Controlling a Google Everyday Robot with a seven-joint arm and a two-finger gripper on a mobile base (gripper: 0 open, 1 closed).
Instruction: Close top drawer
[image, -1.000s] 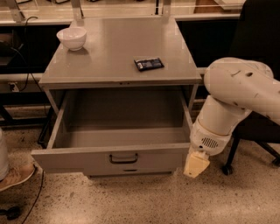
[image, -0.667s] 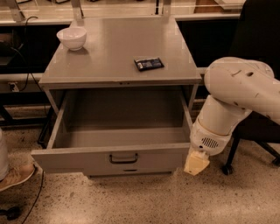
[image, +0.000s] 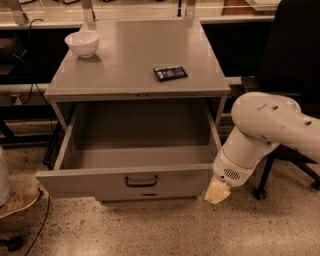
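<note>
Nearest the cam: speckled floor (image: 165, 230), w/ a tan shoe (image: 17, 200) at the view's left edge and a dark cable (image: 46, 220) trailing by it.

Just above the floor, the gripper (image: 218, 192) hangs low at the view-right end of the top drawer (image: 90, 182), by the front panel's lower corner, tip pointing floorwards. Can't tell whether it's open or closed; nothing seen in its hold. Also can't tell if it's touching the panel or just beside it. The white arm (image: 265, 127) bends in from view-right, w/ the wrist close to the drawer's side.

The drawer is pulled out approx. all the way, w/ no contents seen inside. Its dark bar handle (image: 141, 180) sits at panel centre, well apart from the gripper.

Step in hand, as I read it: lining up for the push, so closing hasn't begun. The next move prob. calls for getting the gripper onto the panel's outer face, pref. nearer the handle. A shove at the far end could skew the drawer on its slides. After that, a straight, level push toward the cabinet (image: 62, 107) until the front sits flush.

Further back, the tabletop (image: 125, 55) carries a dark packet (image: 170, 73) towards its front and a white bowl (image: 82, 43) at the back left corner. Neither is in the drawer's path. A black chair (image: 295, 55) stands behind the arm.
</note>
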